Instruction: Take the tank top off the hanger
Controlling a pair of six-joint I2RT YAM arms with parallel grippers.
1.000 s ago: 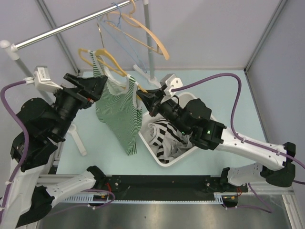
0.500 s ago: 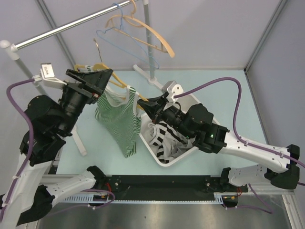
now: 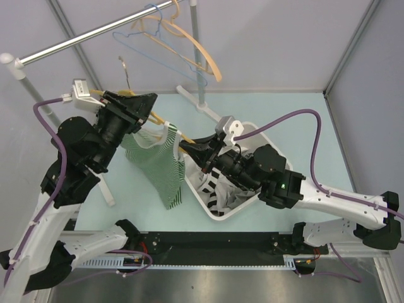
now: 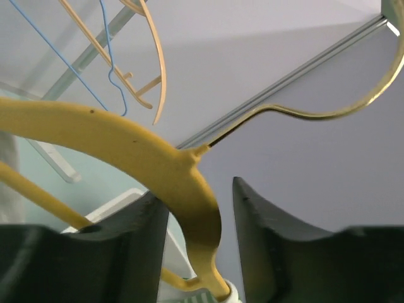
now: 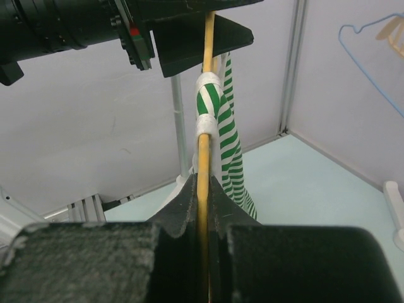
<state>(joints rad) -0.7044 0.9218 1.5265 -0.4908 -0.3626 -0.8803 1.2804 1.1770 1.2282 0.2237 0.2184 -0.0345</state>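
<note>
A green-and-white striped tank top point(image 3: 158, 164) hangs from a yellow hanger point(image 3: 154, 118), whose metal hook point(image 3: 124, 66) points up. My left gripper point(image 3: 148, 104) straddles the hanger at its neck. In the left wrist view the yellow hanger point(image 4: 126, 145) lies against one finger of that gripper point(image 4: 201, 214), and a narrow gap shows at the other finger. My right gripper point(image 3: 186, 148) is shut on the hanger's thin end point(image 5: 203, 158), just below the tank top's strap point(image 5: 211, 107). The striped cloth point(image 5: 230, 145) hangs beyond the right gripper point(image 5: 203, 183).
A white basket point(image 3: 252, 129) with striped clothes point(image 3: 218, 183) sits under my right arm. A metal rail point(image 3: 95, 35) crosses the top left, with a wooden hanger point(image 3: 196, 47) and a blue wire hanger point(image 3: 158, 50) beside the rack post point(image 3: 197, 63). A white rack leg point(image 3: 104, 183) lies at the left.
My left gripper has moved to the hanger's neck and its jaws have narrowed around it. The hanger and tank top have shifted left and tilted. The right gripper kept its hold and followed.
</note>
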